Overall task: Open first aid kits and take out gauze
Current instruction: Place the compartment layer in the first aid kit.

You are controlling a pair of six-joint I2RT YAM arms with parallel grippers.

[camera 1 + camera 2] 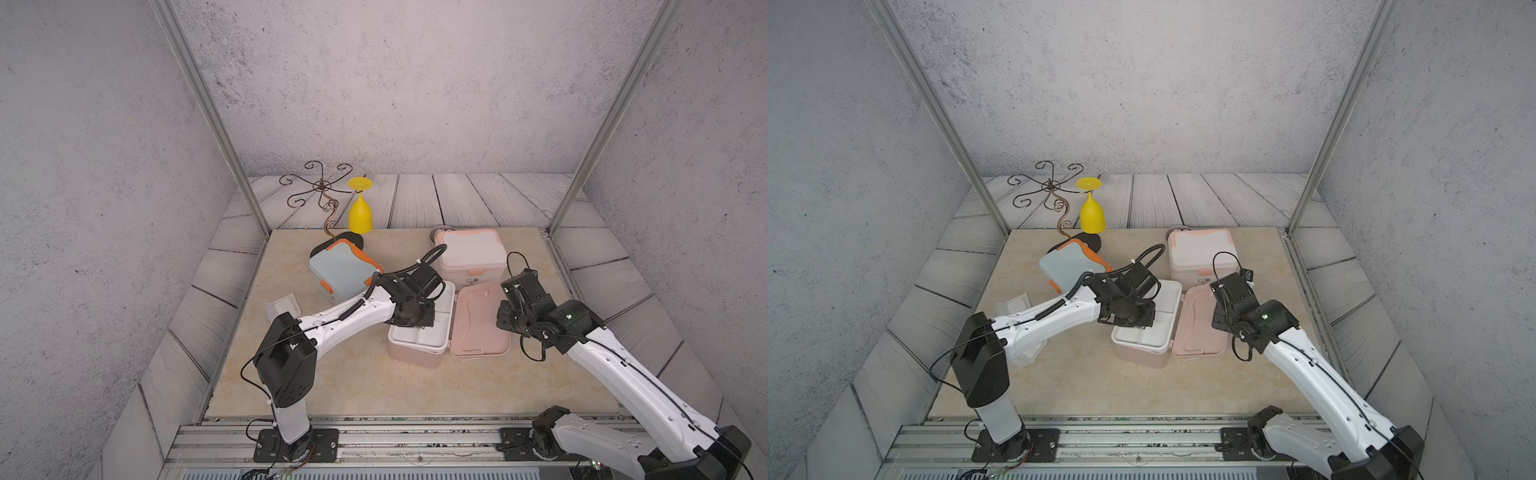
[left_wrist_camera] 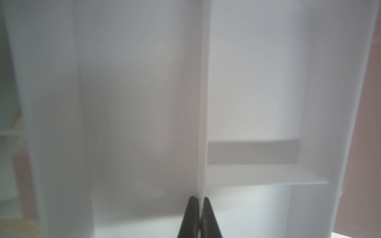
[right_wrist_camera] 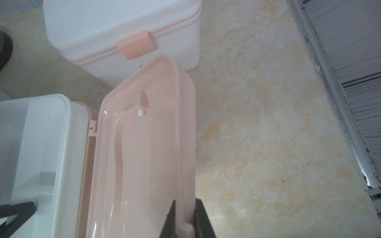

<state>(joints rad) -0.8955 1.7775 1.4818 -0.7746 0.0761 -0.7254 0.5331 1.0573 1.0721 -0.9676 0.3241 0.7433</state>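
Item one, the pink kit point(image 1: 409, 357): you have it standing open mid-table point(image 1: 374, 386), with its pink lid point(image 1: 480, 320) swung out on the hinge and lying beside the base on the right arm's side, inner face up. Item two, the white inner tray point(image 1: 440, 301): it is seated in that base, and your left gripper point(image 2: 199, 199) reaches down into it, fingers pinched tight on the thin divider wall between two compartments. Item three, your right gripper point(image 3: 186, 203): it is clamped across the outer rim of the pink lid, one finger inside the rim and one outside. Item four, the white kit point(image 1: 471, 249) with peach trim: lid down, it stands just behind the open lid. A small grey bowl point(image 1: 439, 230) peeks out at its far corner. Item five, the grey-blue kit point(image 1: 343, 270) with orange trim: lid down, set askew behind your left forearm. Item six, gauze: you have one gauze packet point(image 1: 284, 306) lying flat on the table beside the left arm, well apart from the pink kit. A second packet point(image 1: 1029, 356) shows partly under that arm in a top view. Item seven, off-task: a yellow goblet point(image 1: 360, 214) hangs upside down from a wire stand point(image 1: 318, 187) at the back
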